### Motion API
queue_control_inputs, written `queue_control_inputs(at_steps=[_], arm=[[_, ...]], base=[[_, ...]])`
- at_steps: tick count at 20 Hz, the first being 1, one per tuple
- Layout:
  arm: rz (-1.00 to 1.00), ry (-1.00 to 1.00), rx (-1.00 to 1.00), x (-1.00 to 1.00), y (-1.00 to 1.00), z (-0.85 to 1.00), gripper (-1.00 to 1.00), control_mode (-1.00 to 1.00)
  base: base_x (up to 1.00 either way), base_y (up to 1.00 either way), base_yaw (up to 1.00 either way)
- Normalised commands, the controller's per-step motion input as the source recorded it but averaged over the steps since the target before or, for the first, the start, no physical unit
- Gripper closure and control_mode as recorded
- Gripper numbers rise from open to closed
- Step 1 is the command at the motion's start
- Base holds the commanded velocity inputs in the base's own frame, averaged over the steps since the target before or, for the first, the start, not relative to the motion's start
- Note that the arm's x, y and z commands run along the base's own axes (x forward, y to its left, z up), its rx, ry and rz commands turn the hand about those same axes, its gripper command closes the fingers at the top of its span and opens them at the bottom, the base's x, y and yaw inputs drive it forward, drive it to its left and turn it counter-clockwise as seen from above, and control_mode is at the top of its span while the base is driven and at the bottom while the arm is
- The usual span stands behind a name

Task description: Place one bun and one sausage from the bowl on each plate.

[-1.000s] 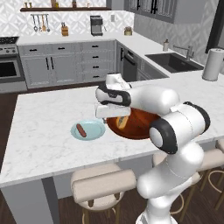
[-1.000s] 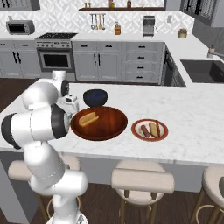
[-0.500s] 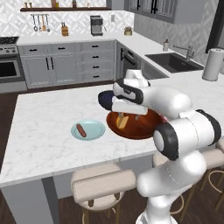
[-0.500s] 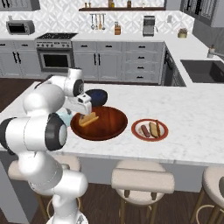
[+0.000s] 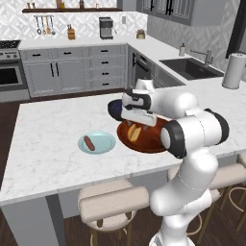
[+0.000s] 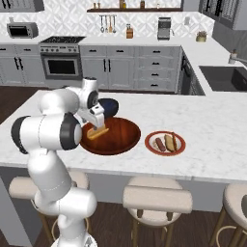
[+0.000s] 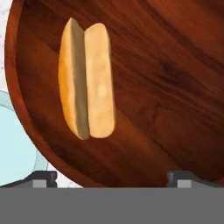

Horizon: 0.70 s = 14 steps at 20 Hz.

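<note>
island counter [image 5: 48, 144], bun [image 7: 87, 81] in wooden bowl [image 7: 166, 87]

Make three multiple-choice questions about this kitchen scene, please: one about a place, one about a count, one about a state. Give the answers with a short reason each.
1. Where does the last bun lie?
A. in the wooden bowl
B. on the pale blue plate
C. on a stool

2. How many pieces of food lie on the red-rimmed plate?
A. none
B. one
C. two

3. How stands the claw above the bowl?
A. shut on the bun
B. open and holding nothing
C. shut on a sausage

Answers:
1 A: the hand view shows the bun on the reddish-brown wood.
2 C: the right base view shows a bun and a sausage side by side on that plate, while the blue plate carries one sausage alone.
3 B: the two finger tips stand wide apart at the bottom of the hand view, with the bun lying free beyond them.
</note>
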Motion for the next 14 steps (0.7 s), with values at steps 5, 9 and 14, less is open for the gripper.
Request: queue_control_inputs(at_steps=[5,9,14], arm=[[-0.09,-0.23,0.12,0.01,-0.02,-0.35,-1.00,-1.00],[-0.02,-0.05,0.12,0.00,-0.25,-0.13,-1.00,-1.00],[0.02,0.01,0.02,0.00,0.00,0.00,-1.00,-1.00]], base=[[0.00,0.00,0.00],[0.00,0.00,0.00],[0.00,0.00,0.00]])
